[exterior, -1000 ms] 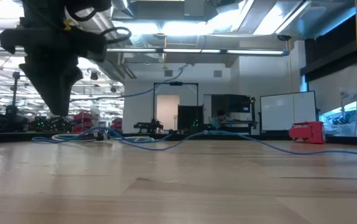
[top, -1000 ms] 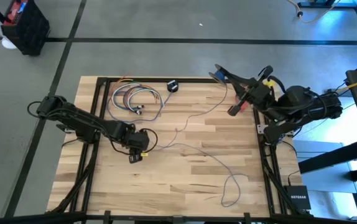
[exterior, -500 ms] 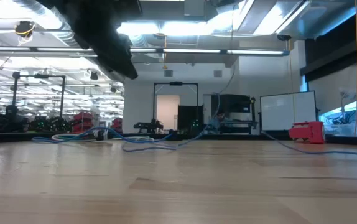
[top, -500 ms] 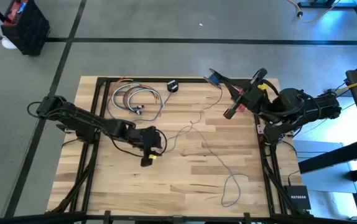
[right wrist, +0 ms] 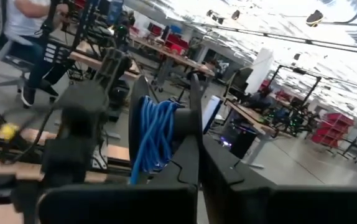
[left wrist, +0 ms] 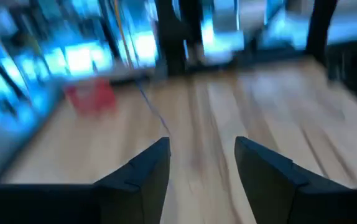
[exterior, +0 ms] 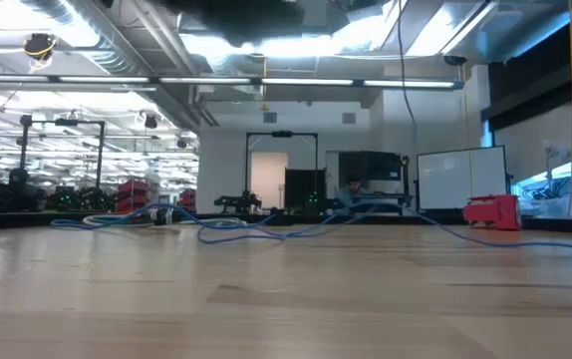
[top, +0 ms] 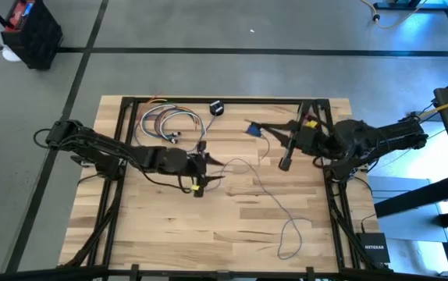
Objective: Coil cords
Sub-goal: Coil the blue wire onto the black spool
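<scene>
My right gripper (top: 257, 131) hangs above the table's far middle, shut, carrying a small bundle of blue cord loops (right wrist: 152, 134). From the bundle the thin cord (top: 264, 191) drops to the table and trails slack to a loop near the right front corner (top: 288, 238). In the low view it hangs as a thin line (exterior: 401, 110). My left gripper (top: 215, 168) hovers open and roughly level over the table's middle, near the cord but holding nothing. More cords (top: 169, 123) lie coiled at the far left, with a small black puck (top: 216, 108) beside them. My right gripper carries several loops of blue cord (right wrist: 157, 118) bunched at its fingers (right wrist: 194, 124), which reach out level toward the table's left. The bundle is lifted clear of the table. I cannot tell whether the loops are pinched or wound around the fingers. The tail hangs slack down to the wood.
A red object (exterior: 491, 211) stands at the table's right edge. The black frame rail (top: 232, 100) runs along the far edge. Bare wood (top: 154, 226) lies at the near left. A person sits at desks beyond the table (right wrist: 26, 25).
My left gripper has risen and swung toward the table's right edge, tipping from pointing down to almost level, and has opened wider. My right gripper has moved toward the near left with the blue bundle. The slack cord on the table has shifted with it.
</scene>
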Tool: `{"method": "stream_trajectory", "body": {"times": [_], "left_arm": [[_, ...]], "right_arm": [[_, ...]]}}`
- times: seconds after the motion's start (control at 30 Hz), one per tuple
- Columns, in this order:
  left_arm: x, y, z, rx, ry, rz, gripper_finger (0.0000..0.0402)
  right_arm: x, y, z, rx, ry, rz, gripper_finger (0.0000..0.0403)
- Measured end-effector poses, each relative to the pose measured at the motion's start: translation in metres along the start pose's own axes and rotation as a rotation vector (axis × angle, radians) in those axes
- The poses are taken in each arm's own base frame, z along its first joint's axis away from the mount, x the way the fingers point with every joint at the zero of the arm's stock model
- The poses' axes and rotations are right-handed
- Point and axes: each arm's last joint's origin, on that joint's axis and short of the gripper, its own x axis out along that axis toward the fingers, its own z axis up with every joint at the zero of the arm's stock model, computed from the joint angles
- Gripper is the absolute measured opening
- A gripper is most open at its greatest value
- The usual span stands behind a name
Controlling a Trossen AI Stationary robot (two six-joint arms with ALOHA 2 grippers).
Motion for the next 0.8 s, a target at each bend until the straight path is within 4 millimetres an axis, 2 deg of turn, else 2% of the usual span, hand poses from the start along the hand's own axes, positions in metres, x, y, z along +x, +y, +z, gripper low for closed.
{"method": "stream_trajectory", "body": {"times": [0.2, 0.33, 0.53, 0.67, 0.8], "left_arm": [[0.003, 0.013, 0.018, 0.066, -0.221, 0.027, 0.0172], [0.004, 0.019, 0.020, 0.141, -0.262, -0.009, 0.0172], [0.009, 0.014, 0.020, 0.092, -0.321, -0.152, 0.0171], [0.030, 0.004, 0.004, 0.075, -0.272, -0.184, 0.0171], [0.058, 0.001, 0.002, 0.098, -0.246, -0.113, 0.0171]], "right_arm": [[0.006, 0.017, -0.022, 0.032, -0.060, 0.033, 0.0005], [0.008, 0.028, -0.040, 0.055, -0.107, 0.034, 0.0005], [0.007, 0.044, -0.069, 0.121, -0.199, 0.110, 0.0005], [0.009, 0.050, -0.078, 0.144, -0.216, 0.087, 0.0005], [0.012, 0.054, -0.080, 0.144, -0.215, 0.099, 0.0005]]}}
